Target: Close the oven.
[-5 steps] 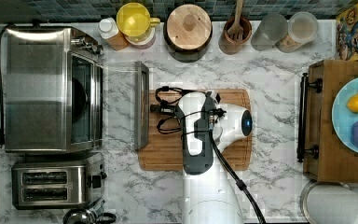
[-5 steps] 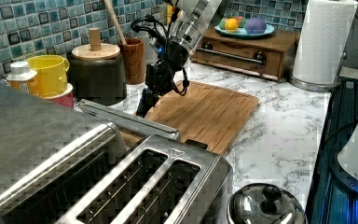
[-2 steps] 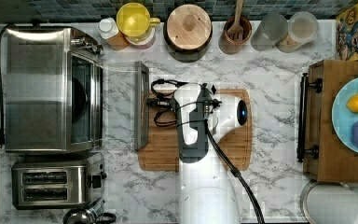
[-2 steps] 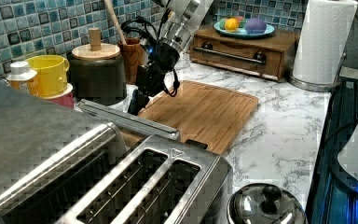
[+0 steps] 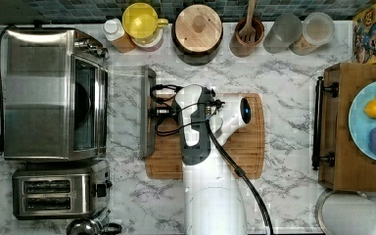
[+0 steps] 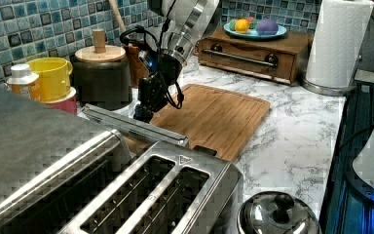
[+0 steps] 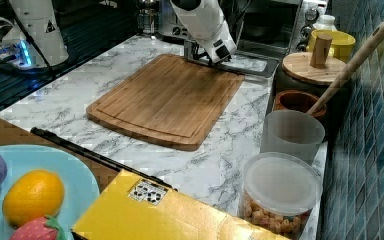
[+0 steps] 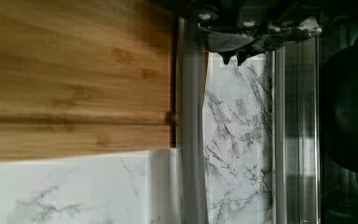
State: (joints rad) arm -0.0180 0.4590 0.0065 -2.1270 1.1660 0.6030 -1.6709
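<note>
The oven [image 5: 49, 93] stands at the top view's left, its dark inside [image 8: 349, 116] showing. Its glass-paned door [image 5: 125, 110] lies open and flat over the marble counter. The steel bar handle [image 5: 147, 112] rests against the edge of the wooden cutting board [image 5: 235, 147]. My gripper [image 5: 153, 105] hangs low right at the handle's middle. In the wrist view the two fingertips [image 8: 227, 57] sit together, shut and holding nothing, just past the handle bar [image 8: 191, 116] and over the glass [image 8: 237, 149]. The left view shows the gripper [image 6: 141, 113] touching or nearly touching the handle [image 6: 136, 127].
A two-slot toaster [image 5: 58, 191] stands beside the oven. Jars, a yellow cup [image 5: 142, 22] and a lidded canister [image 5: 198, 29] line the tiled back wall. A wooden box [image 5: 352, 127] carrying a fruit plate stands at the top view's right.
The arm has swung toward the top view's left and come down, carrying the gripper from above the cutting board to the door handle. The door still lies flat.
</note>
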